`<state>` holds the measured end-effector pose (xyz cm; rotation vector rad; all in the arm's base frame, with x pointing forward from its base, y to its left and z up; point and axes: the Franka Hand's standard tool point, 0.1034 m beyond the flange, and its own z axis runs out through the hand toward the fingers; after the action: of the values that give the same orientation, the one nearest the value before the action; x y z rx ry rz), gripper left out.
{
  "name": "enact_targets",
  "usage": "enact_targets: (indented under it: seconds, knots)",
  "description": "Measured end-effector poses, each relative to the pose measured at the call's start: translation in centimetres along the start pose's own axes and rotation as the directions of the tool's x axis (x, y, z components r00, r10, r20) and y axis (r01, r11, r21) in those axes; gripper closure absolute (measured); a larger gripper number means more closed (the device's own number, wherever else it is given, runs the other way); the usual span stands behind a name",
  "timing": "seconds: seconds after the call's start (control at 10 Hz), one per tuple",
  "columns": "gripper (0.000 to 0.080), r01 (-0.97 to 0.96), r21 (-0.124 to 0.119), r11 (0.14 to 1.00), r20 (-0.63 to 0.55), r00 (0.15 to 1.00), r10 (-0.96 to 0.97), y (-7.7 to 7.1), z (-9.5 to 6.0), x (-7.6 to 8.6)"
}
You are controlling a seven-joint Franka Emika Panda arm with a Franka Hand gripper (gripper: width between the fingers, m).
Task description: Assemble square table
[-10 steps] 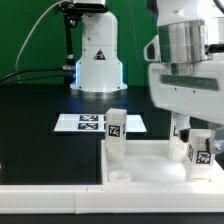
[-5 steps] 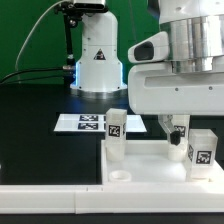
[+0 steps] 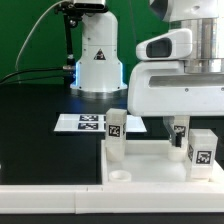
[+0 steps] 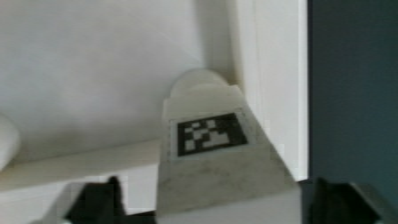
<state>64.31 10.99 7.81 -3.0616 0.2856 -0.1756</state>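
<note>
**Franka arm at work on the square table.** The gripper hangs low over the slab, which lies on the black table at 5 o'clock in the exterior view.

Three white legs, each showing at least one black-and-white tag, stand upright at the slab. The first leg is at its 10 o'clock corner. The second leg is at 3 o'clock, just beside the gripper. The third leg is also close to the gripper. One round corner hole shows at the slab's 7 o'clock corner.

In the wrist view a single tagged leg sits between the two dark fingers, which stand well apart, one on each flank. They do not press on it yet. It cannot be told which of the legs counted from outside this is.

One marker board lies flat at 11 o'clock from the slab. One long white rail runs along the 6 o'clock edge of the exterior view.
</note>
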Motion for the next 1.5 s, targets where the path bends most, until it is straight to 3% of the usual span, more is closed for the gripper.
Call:
enact_targets:
  seconds: [0.1,0.2,0.3,0.5,0.7,0.8,1.0,1.2,1.4,1.5]
  knots:
    - [0.043,-0.089,0.003,0.996,0.001,0.996,0.089,-0.1,0.0,0.0]
    - [0.0515,-0.189,0.001,0.982,0.0,0.982,0.189,0.0,0.0,0.0]
    - [0.0515,-0.277,0.001,0.961,0.001,0.961,0.277,0.1,0.0,0.0]
    - [0.0515,-0.642,-0.011,0.766,-0.005,0.766,0.642,0.1,0.0,-0.4]
    - [0.0515,-0.891,-0.026,0.454,0.037,0.453,0.891,-0.2,-0.1,-0.5]
    - [0.0515,-0.935,-0.028,0.353,0.051,0.352,0.935,-0.1,-0.1,-0.5]
    - [0.0515,-0.967,-0.038,0.253,0.05,0.251,0.967,-0.2,0.0,-0.5]
    - [0.0515,-0.931,-0.03,0.364,0.048,0.362,0.931,-0.1,0.0,-0.4]
    - [0.0233,-0.646,0.025,0.763,0.038,0.763,0.645,-0.9,-0.2,-0.3]
    - [0.0233,-0.566,0.025,0.824,0.045,0.824,0.565,-0.7,-0.1,-0.4]
